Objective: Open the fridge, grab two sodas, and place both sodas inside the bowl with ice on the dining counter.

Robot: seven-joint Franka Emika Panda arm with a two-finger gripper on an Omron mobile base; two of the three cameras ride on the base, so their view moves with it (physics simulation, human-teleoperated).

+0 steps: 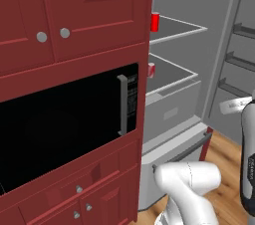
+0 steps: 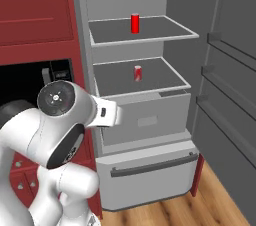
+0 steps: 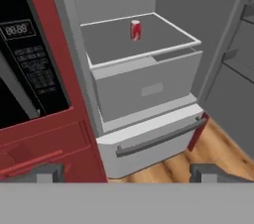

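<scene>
Wide-open, empty claw (image 3: 127,172) faces the open fridge (image 3: 149,94); reach level for the lower-shelf soda (image 3: 135,29), centring it between the fingers

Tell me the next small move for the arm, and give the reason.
Probably reach forward and up toward the lower soda. The fridge already stands open, both cans sit upright on glass shelves, the upper soda one shelf above, and the gripper is open, empty and well short of either. The lower one lies nearly straight ahead in the hand view.

The white arm (image 2: 55,135) is bent at its elbow, its claw (image 3: 129,172) spread wide and empty.
</scene>
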